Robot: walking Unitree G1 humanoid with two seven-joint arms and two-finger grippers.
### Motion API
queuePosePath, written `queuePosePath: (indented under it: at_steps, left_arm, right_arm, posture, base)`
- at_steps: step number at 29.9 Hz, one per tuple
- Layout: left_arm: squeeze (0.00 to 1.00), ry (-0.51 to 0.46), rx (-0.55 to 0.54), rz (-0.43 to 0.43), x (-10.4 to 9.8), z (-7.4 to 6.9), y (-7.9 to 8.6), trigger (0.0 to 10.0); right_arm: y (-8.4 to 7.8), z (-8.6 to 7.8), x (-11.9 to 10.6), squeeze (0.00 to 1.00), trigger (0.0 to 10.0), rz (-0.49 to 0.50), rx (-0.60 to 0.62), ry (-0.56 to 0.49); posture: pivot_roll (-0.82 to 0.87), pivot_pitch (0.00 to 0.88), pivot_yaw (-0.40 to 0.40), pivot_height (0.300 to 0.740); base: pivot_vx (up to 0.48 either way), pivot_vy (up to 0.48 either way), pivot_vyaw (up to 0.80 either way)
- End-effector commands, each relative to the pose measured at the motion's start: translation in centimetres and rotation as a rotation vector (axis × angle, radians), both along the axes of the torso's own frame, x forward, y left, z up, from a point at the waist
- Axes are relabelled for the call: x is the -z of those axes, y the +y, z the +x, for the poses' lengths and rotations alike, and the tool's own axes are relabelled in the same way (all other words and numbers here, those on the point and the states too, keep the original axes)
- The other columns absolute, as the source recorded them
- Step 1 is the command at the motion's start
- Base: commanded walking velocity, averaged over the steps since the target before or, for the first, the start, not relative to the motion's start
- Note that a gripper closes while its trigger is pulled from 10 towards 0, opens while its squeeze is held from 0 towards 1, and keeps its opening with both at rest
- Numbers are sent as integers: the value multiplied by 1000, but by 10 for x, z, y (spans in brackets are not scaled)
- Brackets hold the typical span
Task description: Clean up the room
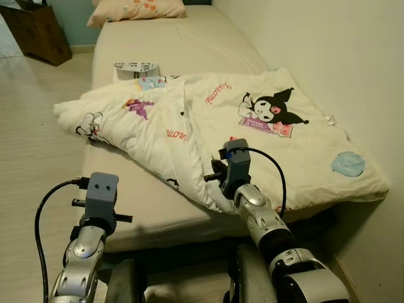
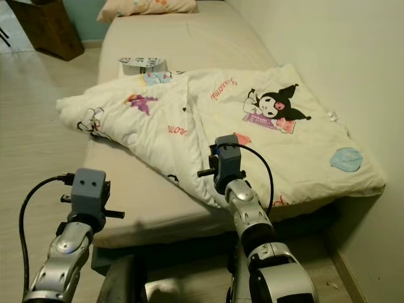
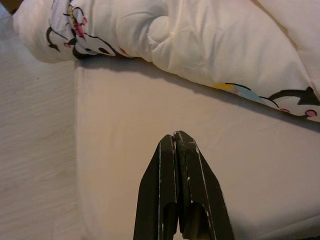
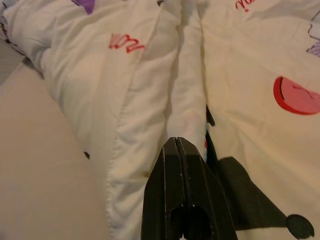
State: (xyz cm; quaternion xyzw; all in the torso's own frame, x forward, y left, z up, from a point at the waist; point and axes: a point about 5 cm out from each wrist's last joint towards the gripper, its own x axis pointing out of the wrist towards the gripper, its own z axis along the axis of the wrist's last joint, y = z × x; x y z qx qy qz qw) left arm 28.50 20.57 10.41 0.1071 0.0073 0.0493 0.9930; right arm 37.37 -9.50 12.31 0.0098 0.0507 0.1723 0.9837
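A single bed (image 1: 189,47) runs lengthwise away from the robot, its right side against a pale wall. A white cartoon-print comforter (image 1: 208,126) lies rumpled across the near half of the mattress, folded over itself on a slant. One bunched corner hangs past the left edge of the bed, and the flatter right part reaches the wall side and the foot. A peach pillow (image 1: 136,9) sits at the far head end. A small patterned white object (image 1: 136,67), too small to identify, rests on the bare sheet just beyond the comforter. A dark wooden cabinet (image 1: 38,28) stands on the floor to the far left.

The left claw (image 3: 175,142) hovers over bare sheet near the left edge of the mattress, fingers pressed together and empty, the comforter's bunched edge a little ahead of it. The right claw (image 4: 176,145) is also pinched closed with nothing between its fingers, poised just above a raised fold ridge near the comforter's front edge.

The comforter looks soft, puffy and light for its bulk. It should give under pressure, drape when lifted, and drag rather than slide as one piece. Its cloth looks smooth, so a shallow pinch may slip. The best holds are probably the thick stitched hem or a corner: the ridge beneath the right claw, and the bunched left corner for the left claw. Both claws would need to open first.
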Motion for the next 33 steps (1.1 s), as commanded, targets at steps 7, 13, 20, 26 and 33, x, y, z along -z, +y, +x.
queuePosePath:
  at_steps: [7,13,20,26,33]
  left_arm:
    - [0,-85,35,31,-26,-8,10,10000]
    - [0,-122,42,29,-36,-14,12,10000]
    - [0,-111,58,29,-38,-24,12,10000]
    - [0,-104,63,40,-42,-29,13,10000]
    - [0,-101,88,73,-49,-35,14,10000]
  right_arm:
    - [11,10,-18,0,10000,99,-22,-20]
    - [18,18,-36,1000,10000,229,-31,-24]
    - [34,24,-50,1000,10000,378,-67,19]
    - [39,24,-54,1000,10000,339,-76,-3]
    - [41,24,-54,1000,10000,128,-59,-83]
  posture:
    - [2,323,-64,541]
    - [22,343,-59,541]
    - [56,365,-58,541]
    - [91,379,-59,541]
    - [142,401,-53,541]
  base:
    - [0,0,0]
    - [0,0,0]
    - [0,0,0]
    - [0,0,0]
    - [0,0,0]
